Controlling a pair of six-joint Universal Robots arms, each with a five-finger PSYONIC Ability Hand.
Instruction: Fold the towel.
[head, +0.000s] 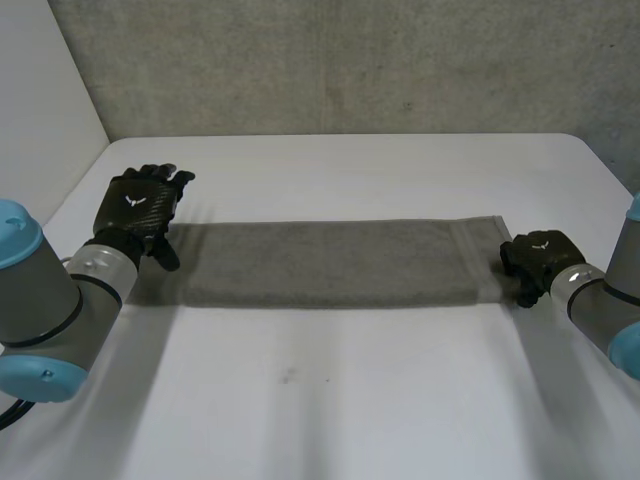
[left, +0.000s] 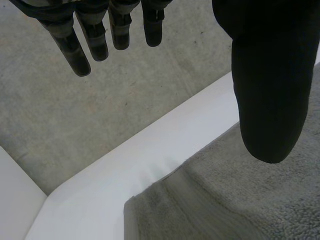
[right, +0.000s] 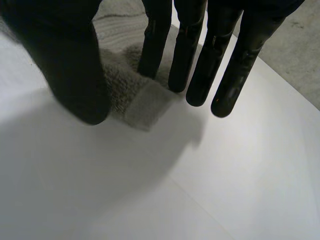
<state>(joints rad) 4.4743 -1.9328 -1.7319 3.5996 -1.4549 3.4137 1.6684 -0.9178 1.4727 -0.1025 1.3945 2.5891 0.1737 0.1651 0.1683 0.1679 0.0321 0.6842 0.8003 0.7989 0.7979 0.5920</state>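
Okay, towel flat across table. Left hand open over its left end, right hand open, straddling the right corner. Grasp step: you'd pinch the right end next.

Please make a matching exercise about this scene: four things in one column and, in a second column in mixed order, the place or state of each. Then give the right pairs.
Things:
1. left robot hand
2. right robot hand
3. towel
4. table

Places or states:
A. white, bears the towel
B. straight fingers pointing down at a towel corner
C. grey, lies flat in a long strip
D. held over one end of the towel, straight fingers pointing toward the grey wall

Pairs: 1-D, 2-B, 3-C, 4-A
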